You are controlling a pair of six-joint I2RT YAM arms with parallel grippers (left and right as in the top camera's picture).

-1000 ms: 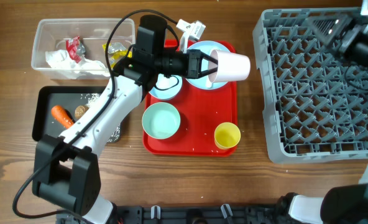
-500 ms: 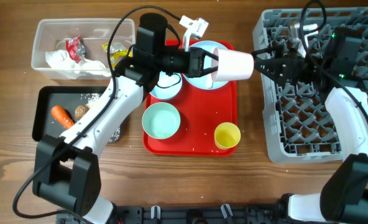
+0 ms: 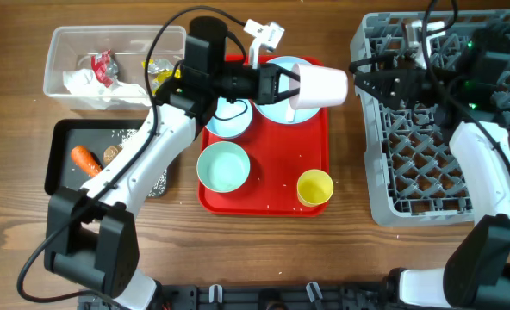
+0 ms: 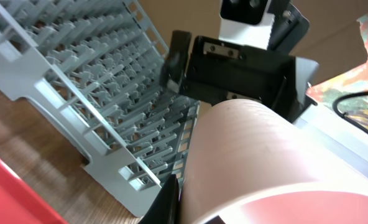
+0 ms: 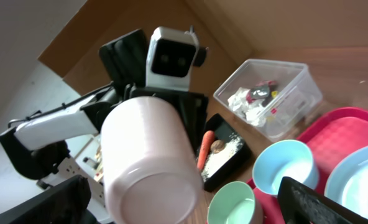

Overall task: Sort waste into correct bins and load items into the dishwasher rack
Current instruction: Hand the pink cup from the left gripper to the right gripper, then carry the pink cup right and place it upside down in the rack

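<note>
Cup [image 3: 322,86]: pink, on its side in the air, your left hand [image 3: 291,89] clamped on its rim. It hangs over the far right corner of the red tray [image 3: 264,196], base toward the rack [image 3: 427,172]. Your right hand [image 3: 360,82] is spread wide, holding nothing, just beside that base at the rack's left edge. Contact: can't tell. Two bowls, a plate and the yellow cup [image 3: 314,187] sit on the tray.

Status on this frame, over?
Left gripper shut on pink cup, held sideways over right edge of tray. Right gripper open at left edge of rack, facing cup's base, not touching. Nothing between them.
</note>
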